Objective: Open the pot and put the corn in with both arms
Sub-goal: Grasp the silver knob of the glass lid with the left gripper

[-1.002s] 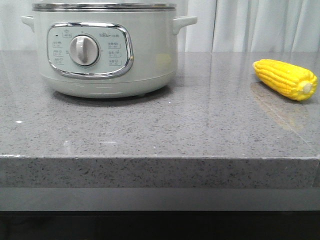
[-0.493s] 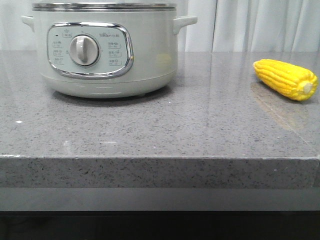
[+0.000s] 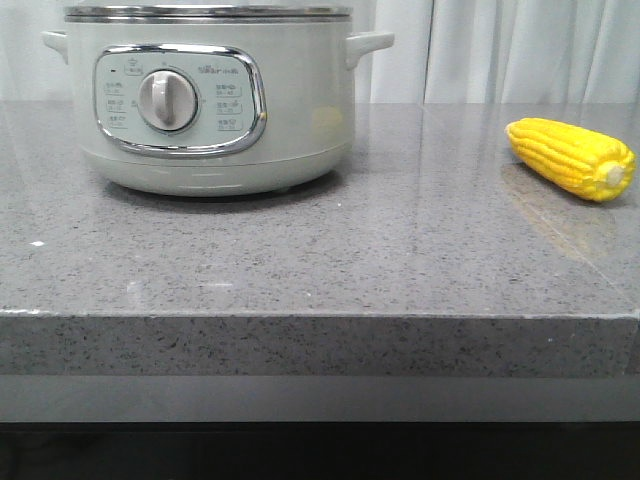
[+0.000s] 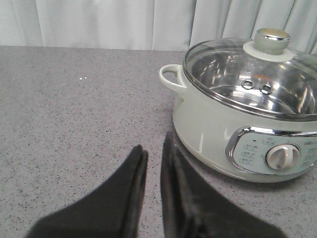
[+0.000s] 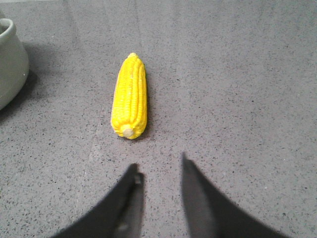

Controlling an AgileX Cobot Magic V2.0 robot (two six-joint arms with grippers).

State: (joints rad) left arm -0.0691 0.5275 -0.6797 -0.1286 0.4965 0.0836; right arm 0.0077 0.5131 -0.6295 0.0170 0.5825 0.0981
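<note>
Right wrist view: corn (image 5: 130,96) lies just ahead of the empty, parted right pincer (image 5: 159,173), stub end nearest, lengthwise along its reach.

Lidded pale-green pot (image 3: 205,100) stands left; yellow corn (image 3: 571,158) lies well apart, right

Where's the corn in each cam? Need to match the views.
Front: the corn lies on the counter at far right, stub end to the right, well apart from the pot.
Left wrist: not in it.
Right wrist: corn at centre-left, ahead of the right gripper.
Shared landmark: the pot, whose wall shows at that view's left edge.
</note>
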